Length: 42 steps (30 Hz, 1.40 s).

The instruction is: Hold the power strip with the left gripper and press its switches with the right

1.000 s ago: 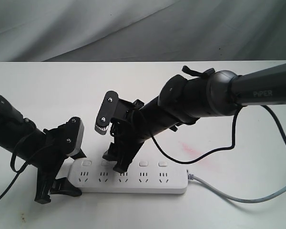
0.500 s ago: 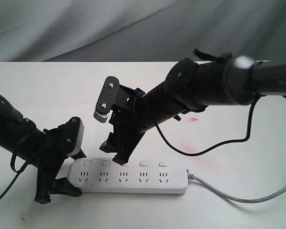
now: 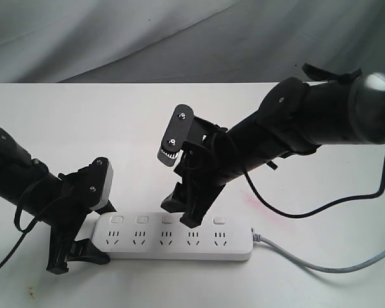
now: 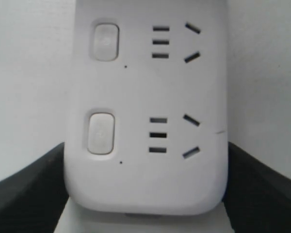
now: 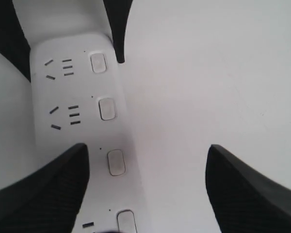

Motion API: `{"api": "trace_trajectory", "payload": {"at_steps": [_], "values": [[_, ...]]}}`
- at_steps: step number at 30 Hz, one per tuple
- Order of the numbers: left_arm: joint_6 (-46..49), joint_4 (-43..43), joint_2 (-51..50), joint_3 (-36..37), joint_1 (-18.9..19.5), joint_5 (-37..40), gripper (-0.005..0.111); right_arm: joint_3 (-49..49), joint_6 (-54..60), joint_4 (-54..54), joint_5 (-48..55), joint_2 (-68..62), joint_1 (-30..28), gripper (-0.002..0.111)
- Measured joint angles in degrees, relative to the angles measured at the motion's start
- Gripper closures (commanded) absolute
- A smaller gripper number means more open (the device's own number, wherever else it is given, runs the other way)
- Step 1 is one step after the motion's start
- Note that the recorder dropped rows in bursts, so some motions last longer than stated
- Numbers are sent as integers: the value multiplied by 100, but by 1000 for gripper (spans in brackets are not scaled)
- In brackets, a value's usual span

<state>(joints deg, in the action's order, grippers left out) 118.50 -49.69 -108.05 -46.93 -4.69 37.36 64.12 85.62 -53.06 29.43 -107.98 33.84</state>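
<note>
In the exterior view the power strip [image 3: 173, 242] lies flat on the white surface [image 3: 64, 115], near its front edge, with its grey cord [image 3: 321, 264] leaving the right end. The left hand [image 3: 101, 232] sits at the strip's left end, one finger behind it and one in front, closed on that end. The right hand [image 3: 178, 190] hangs over the middle of the strip with its fingers spread wide and nothing between them. Its lower fingertip [image 3: 191, 222] points down at the row of switches [image 3: 142, 219] and covers the fourth one from the left; whether it touches cannot be told. Its upper finger, with the ridged grey plate, is raised well clear of the strip.

In the left wrist view the rounded end of the strip fills the space between the two black fingers [image 4: 24, 194], which meet its long edges on both sides. Two switches and two socket sets show.

In the right wrist view the strip runs under one of the right hand's fingers [image 5: 43, 194], which hides part of its socket side. The other finger stands well apart over bare surface. Four switches show between them, nearer the first finger.
</note>
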Motion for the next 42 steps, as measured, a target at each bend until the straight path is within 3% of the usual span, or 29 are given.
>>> {"api": "trace_trajectory", "payload": {"at_steps": [42], "values": [[0, 0, 0, 0, 0, 0, 43, 75, 355, -205, -765, -549, 209, 45]]}}
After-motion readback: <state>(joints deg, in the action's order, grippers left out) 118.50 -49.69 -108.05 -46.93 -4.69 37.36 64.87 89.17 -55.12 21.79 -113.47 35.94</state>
